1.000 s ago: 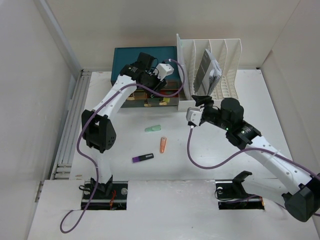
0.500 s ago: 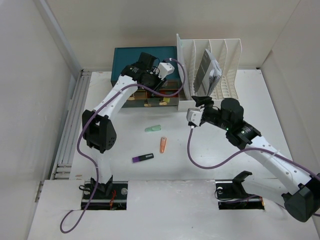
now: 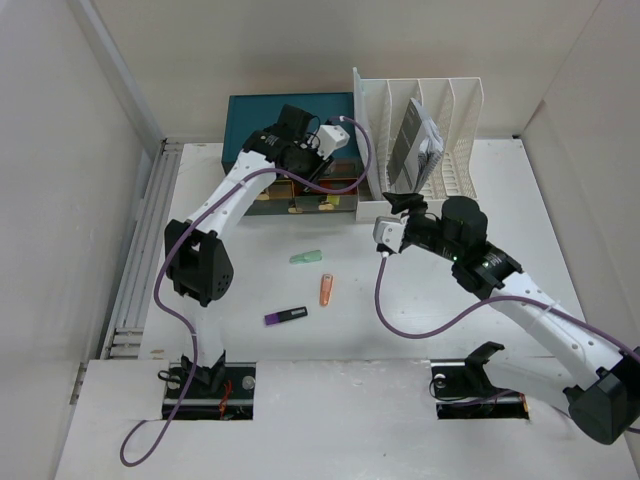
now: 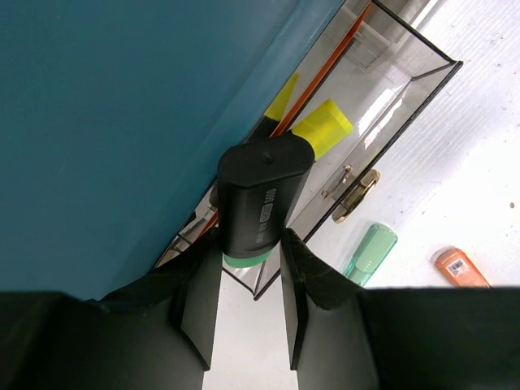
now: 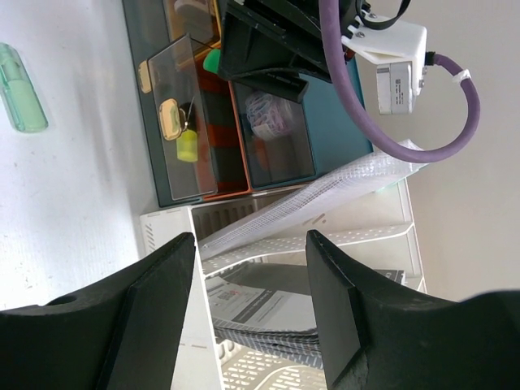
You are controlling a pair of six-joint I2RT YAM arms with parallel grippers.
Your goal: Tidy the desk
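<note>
The white desk (image 3: pixel 240 280) carries a teal drawer box (image 3: pixel 262 108) at the back with its clear-fronted drawer (image 4: pixel 382 106) pulled open. My left gripper (image 3: pixel 306 176) hangs over that drawer and is shut on a black marker with a green end (image 4: pixel 260 195), which points down at it. A yellow highlighter (image 4: pixel 322 127) lies in the drawer. My right gripper (image 3: pixel 400 206) is open and empty in front of the white file rack (image 3: pixel 440 110). In the right wrist view its jaws (image 5: pixel 252 325) frame the rack's papers (image 5: pixel 268 305).
Three small items lie loose on the desk: a pale green one (image 3: pixel 305 256), an orange one (image 3: pixel 326 289) and a purple and black one (image 3: pixel 286 316). White walls close in the left, back and right sides. Purple cables trail from both arms.
</note>
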